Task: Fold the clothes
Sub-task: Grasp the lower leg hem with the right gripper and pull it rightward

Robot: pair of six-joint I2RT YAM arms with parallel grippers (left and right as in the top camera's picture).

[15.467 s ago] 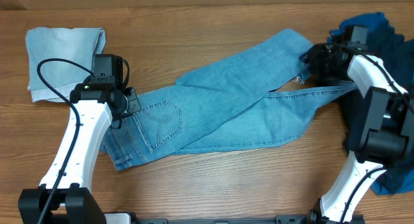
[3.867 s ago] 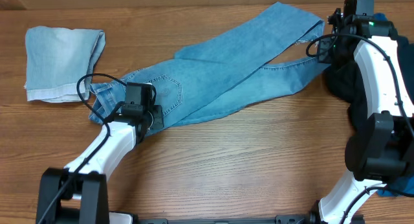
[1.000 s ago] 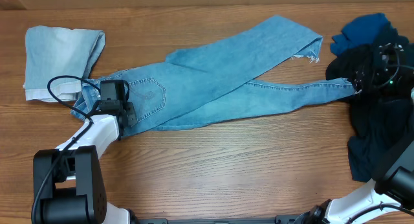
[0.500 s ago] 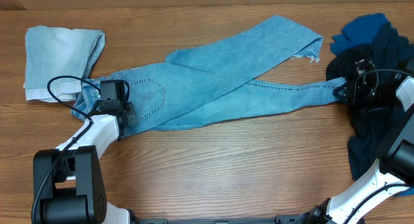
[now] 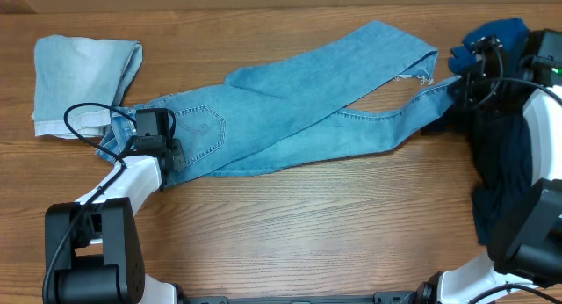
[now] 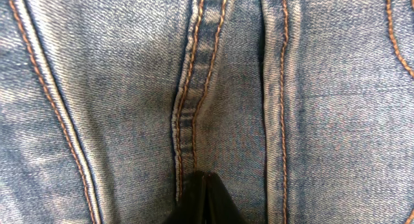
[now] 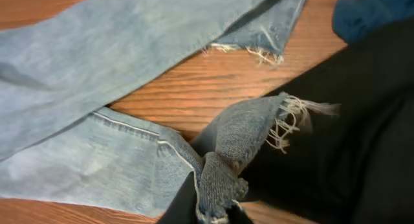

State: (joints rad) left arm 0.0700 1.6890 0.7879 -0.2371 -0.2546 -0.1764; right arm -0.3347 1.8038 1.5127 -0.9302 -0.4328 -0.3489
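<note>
The mid-blue jeans (image 5: pixel 299 102) lie across the table, waist at the left and legs running right. My left gripper (image 5: pixel 169 151) is shut on the waist end; in the left wrist view its closed fingertips (image 6: pixel 204 197) press into seamed denim (image 6: pixel 129 88). My right gripper (image 5: pixel 458 80) is shut on the frayed hem of the nearer leg (image 7: pixel 259 130), held bunched between the fingers (image 7: pixel 210 201) and lifted over the navy-black fabric (image 7: pixel 349 133). The other leg's frayed hem (image 5: pixel 423 65) lies flat on the wood.
A folded paler denim piece (image 5: pixel 83 80) lies at the far left. At the right edge lies a heap of navy-black fabric (image 5: pixel 505 163) with royal-blue fabric (image 5: pixel 493 33) behind it. The left arm's cable (image 5: pixel 83 115) loops over the jeans' waist.
My right gripper has moved up and to the right with the leg hem, bending that leg's end upward. The left arm has moved down and sideways, and the waist has shifted with it.
</note>
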